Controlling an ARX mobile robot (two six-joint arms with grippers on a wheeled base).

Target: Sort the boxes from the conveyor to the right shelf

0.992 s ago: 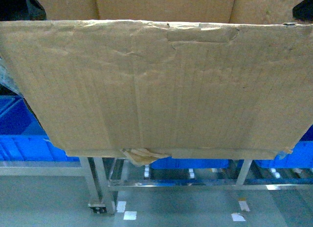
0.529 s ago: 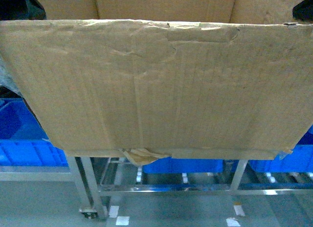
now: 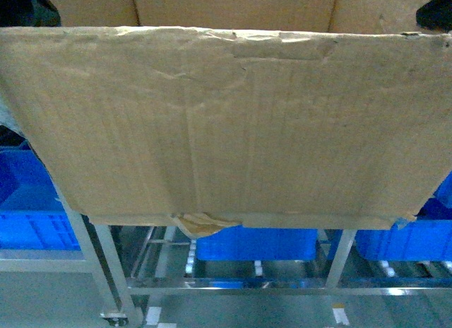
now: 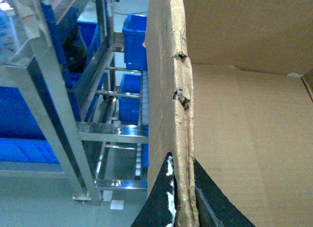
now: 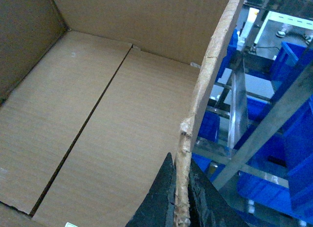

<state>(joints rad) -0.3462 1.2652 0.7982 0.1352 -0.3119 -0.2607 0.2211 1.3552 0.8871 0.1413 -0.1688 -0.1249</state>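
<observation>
Large brown corrugated cardboard carton (image 3: 226, 123) w/ ragged torn top edges fills nearly the whole head view, held up in the air, its broad front panel facing the camera. Crumpled tape scrap (image 3: 201, 224) hangs at bottom seam, left of centre. Top is open; inner walls show above the front rim.

Left gripper (image 4: 182, 197): black fingers pressed onto carton's left side wall, one finger outside, one inside, pinching the torn wall edge between them. Wall edge runs upright in left wrist view, w/ two small rips above the grip. Inside face and floor panel of carton show to the right of that wall.

Right gripper (image 5: 182, 200): same on the opposite wall, black fingers clamped on the frayed edge, one each side. Right wrist view shows carton interior to the left of the wall: floor flaps w/ a dark seam between them.

Shiny steel-framed tiered rack (image 3: 106, 271) stands beyond and below the carton; legs, cross rails, a castor at lower left, small white rollers on rails. Blue plastic crates (image 3: 258, 243) sit on the rack's tiers, partly hidden behind carton's lower edge. Grey floor under rack w/ pale tape marks.

Carton not touching the rack as far as visible.
</observation>
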